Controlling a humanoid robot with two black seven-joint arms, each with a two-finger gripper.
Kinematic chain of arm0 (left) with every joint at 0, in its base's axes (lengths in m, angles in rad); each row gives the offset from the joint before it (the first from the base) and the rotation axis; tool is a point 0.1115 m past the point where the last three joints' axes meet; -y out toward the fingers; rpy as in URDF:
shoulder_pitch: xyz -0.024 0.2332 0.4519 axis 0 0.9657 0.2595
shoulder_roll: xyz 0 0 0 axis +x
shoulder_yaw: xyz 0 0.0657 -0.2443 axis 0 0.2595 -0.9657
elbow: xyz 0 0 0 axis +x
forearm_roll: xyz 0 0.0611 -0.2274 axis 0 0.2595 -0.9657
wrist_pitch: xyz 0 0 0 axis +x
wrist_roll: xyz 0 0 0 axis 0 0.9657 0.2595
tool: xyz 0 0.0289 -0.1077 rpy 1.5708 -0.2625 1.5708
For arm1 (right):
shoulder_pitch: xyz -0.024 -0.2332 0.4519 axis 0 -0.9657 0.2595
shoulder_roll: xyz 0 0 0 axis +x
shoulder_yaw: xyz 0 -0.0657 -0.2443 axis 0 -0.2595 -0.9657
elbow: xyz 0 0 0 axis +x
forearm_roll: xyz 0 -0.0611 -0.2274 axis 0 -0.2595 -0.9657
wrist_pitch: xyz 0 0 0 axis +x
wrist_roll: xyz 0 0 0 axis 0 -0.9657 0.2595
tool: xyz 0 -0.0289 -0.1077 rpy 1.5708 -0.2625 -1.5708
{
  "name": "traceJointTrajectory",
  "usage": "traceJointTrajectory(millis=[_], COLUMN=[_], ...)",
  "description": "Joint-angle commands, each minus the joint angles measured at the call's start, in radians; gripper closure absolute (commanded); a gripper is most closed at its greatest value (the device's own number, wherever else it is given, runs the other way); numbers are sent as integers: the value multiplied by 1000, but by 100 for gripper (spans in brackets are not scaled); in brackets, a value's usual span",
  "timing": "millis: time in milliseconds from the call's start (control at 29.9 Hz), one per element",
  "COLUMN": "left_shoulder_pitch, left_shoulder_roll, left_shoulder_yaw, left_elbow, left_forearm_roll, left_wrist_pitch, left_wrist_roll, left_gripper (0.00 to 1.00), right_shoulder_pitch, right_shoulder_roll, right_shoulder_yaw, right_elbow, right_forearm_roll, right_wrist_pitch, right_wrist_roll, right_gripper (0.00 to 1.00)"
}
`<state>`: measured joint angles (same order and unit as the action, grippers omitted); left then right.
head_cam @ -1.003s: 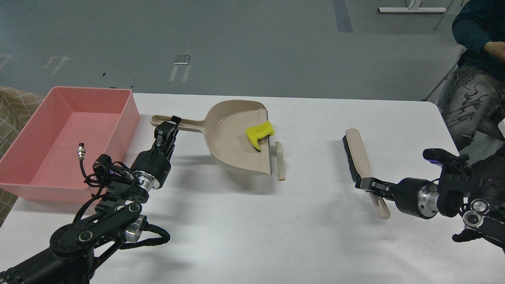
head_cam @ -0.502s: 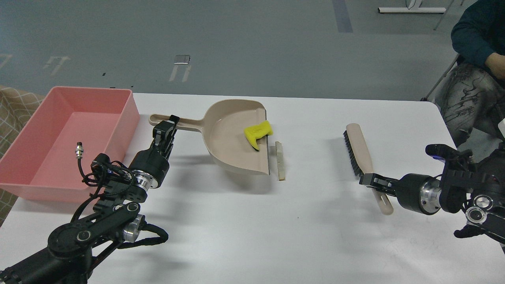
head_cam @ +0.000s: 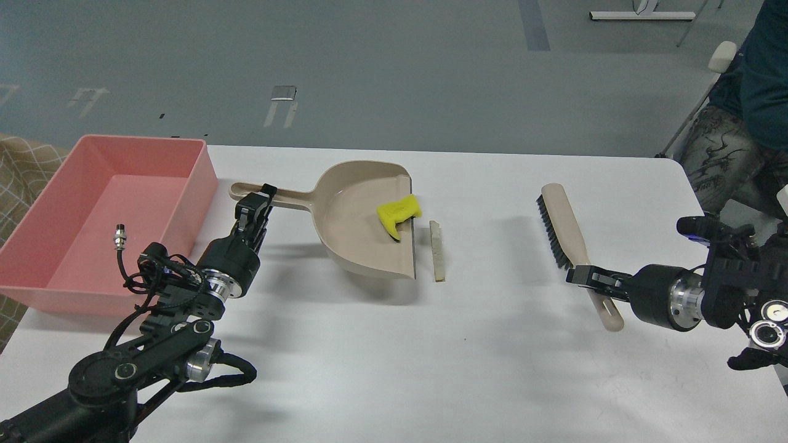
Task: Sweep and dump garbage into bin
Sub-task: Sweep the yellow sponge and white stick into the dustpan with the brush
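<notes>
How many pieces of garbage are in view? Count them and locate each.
2. The yellow chunk lies inside the dustpan near its open edge. The beige slice lies on the table just outside that edge. None appears hidden.

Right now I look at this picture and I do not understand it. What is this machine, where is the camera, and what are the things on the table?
The camera sits in a robot's head and looks down at a white table. The two black arms are the robot's own. Each ends in a two-finger gripper.

The left gripper is closed on the handle of a beige dustpan. The right gripper is closed on the handle of a beige brush with black bristles.

A yellow chunk of garbage lies inside the dustpan, near its front edge. A thin beige slice lies on the table just outside that edge, not yet swept in. At the far left stands a pink bin, and nothing can be seen in it. A seated person is partly visible at the top right.
</notes>
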<state>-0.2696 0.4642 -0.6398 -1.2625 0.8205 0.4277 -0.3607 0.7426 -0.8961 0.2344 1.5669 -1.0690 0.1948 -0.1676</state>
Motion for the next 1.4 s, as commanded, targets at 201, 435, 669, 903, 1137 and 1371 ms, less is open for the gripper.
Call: traceJointTrajectory(millis=[201,435,669,903,1137,1371], left_shoulder_pitch=[32,33,36,38,38,40], left_shoulder_roll=[5,1,-4,1,4,-1], left_shoulder_yaw=[6,6,8,11,58,58], left_elbow=[8,18,37,66,95,97], left_forearm_roll=[2,2,3,5,17,17], left_wrist_pitch=[-1,-3,-3,-3,-1,-1], left_wrist_roll=[-34,-35,-49,-60,-87,-89], left_gripper=[100,100,100,100,100,100], right_shoulder_pitch=[-6,-9,-12,7,105,182], right_shoulder_roll=[6,11,52,132,305,477], right_shoulder_yaw=[-3,-9,-17,-53,-124,-178], right_elbow=[1,-2,-16,-65,-174,-278], right_forearm_roll=[0,-2,-3,0,18,67], right_wrist_pitch=[3,5,5,5,5,5], right_wrist_roll=[-1,-1,-3,-3,-3,-3], right_gripper=[100,100,100,100,100,100])
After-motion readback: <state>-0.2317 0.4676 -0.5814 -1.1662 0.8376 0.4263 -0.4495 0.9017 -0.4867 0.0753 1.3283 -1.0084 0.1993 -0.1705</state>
